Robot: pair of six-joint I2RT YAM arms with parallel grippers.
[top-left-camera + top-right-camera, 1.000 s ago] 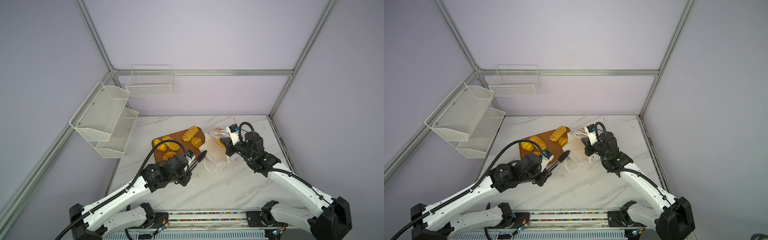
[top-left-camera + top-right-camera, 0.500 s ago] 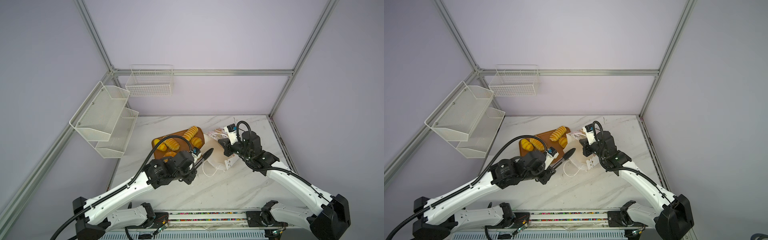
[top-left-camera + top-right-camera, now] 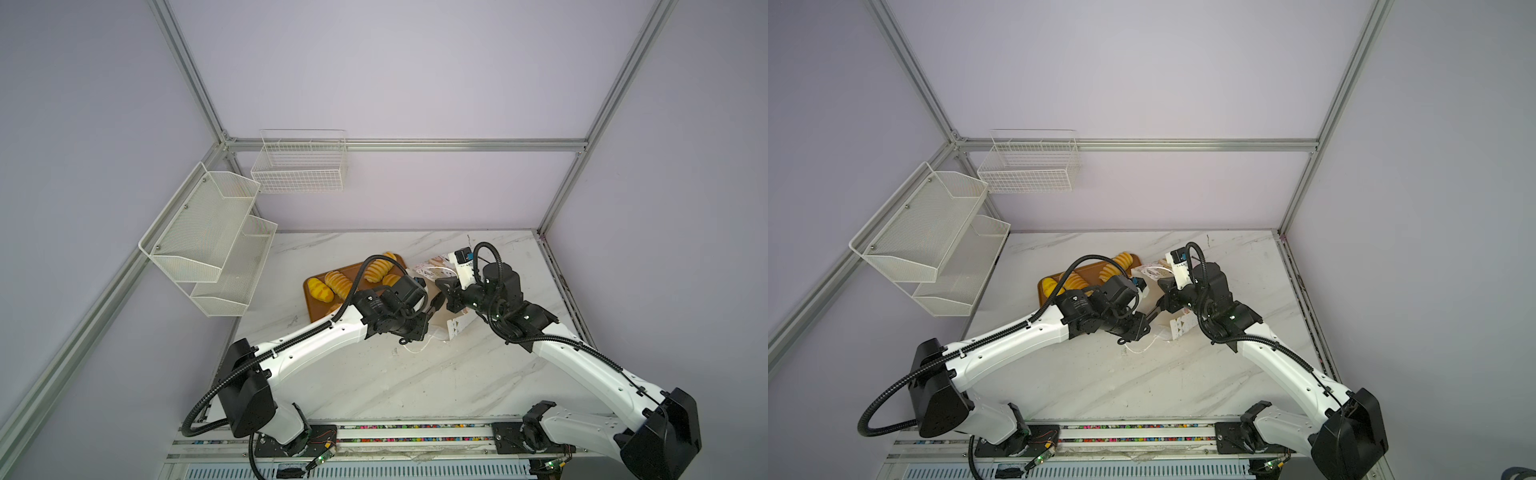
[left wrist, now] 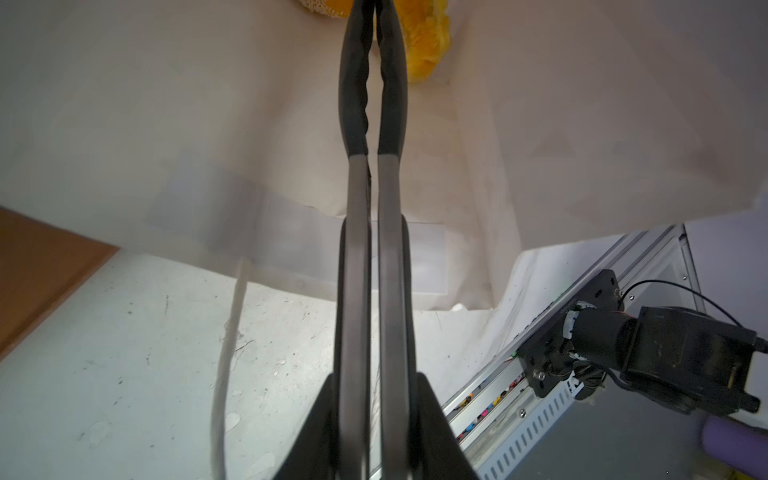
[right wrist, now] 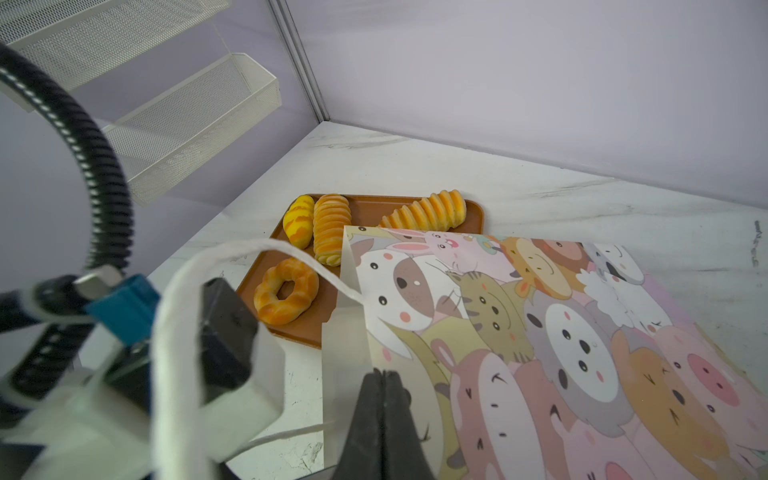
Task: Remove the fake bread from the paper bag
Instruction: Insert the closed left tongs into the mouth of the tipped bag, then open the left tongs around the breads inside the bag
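My left gripper [image 4: 374,241] is pressed together on a pair of tongs [image 4: 357,199]. Their black tips lie closed against each other and reach through the mouth of the paper bag [image 5: 561,332] into its white inside. My right gripper [image 5: 384,382] is clamped on the upper lip of that mouth and holds it lifted off the desk [image 3: 415,374], so the opening stands clear. The bag lies on its side just beside the right edge of the brown tray [image 5: 370,210], with its mouth turned toward my left arm and the desk's front edge and its closed bottom toward the far edge. A ring doughnut [image 5: 286,291] and several ridged loaves [image 5: 331,228] are already out and resting on the tray.

The next move turns on the fake bread [image 4: 426,54] left inside, which sits at the closed end, straight ahead along the line of the tongs. A yellow piece lies just to one side of the tips and a pale speckled piece [image 4: 322,5] to the other. The edge of the left wrist view cuts both off, so I cannot tell their long axes or whether the tips touch them. My left arm is the one placed to reach them, since my right is busy with the lip. With the tips together, I judge I must slacken my squeeze to let the tongs spread. Then I would straddle the yellow piece, close, and draw back along the bag's length. The likely trouble is nudging the bread deeper or snagging the paper wall.
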